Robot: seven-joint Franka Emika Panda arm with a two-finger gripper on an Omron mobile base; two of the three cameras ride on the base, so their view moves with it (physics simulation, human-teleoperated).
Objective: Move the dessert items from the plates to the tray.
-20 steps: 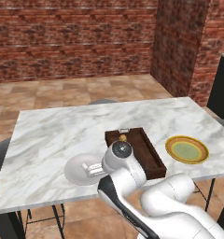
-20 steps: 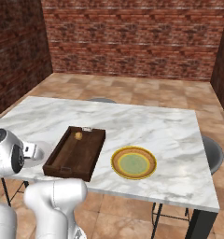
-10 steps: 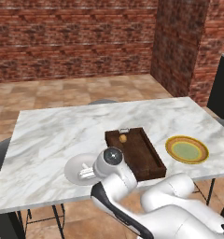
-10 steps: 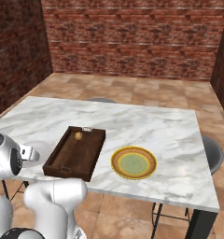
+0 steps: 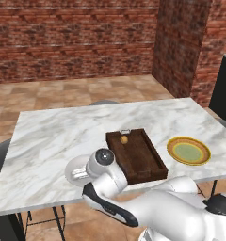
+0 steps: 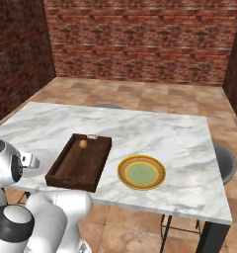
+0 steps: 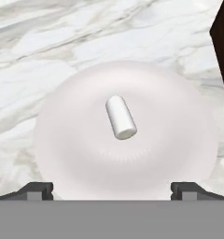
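Observation:
A white stubby cylinder (image 7: 120, 117) lies on its side at the middle of the plain grey-white plate (image 7: 62, 140). My gripper (image 7: 112, 190) hangs just above this plate, open, with the fingertips (image 7: 37, 190) spread wide on either side of the cylinder and nothing between them. In the left base view the arm covers much of that plate (image 5: 72, 165). The round orange-brown ball (image 5: 124, 139) rests at the far end of the dark wooden tray (image 5: 148, 164). To the right of the tray sits the yellow-rimmed plate (image 5: 189, 150), with nothing on its pale green centre.
The marble table (image 5: 63, 127) ends close in front of the grey-white plate at its near edge. The tray's corner (image 7: 223, 46) stands just right of that plate. Round stools (image 6: 224, 160) stand by the table's sides. Brick walls enclose the room.
The hand has swung left from beside the tray to over the grey-white plate. The jaws stayed open. Tray, ball and plates have not moved.

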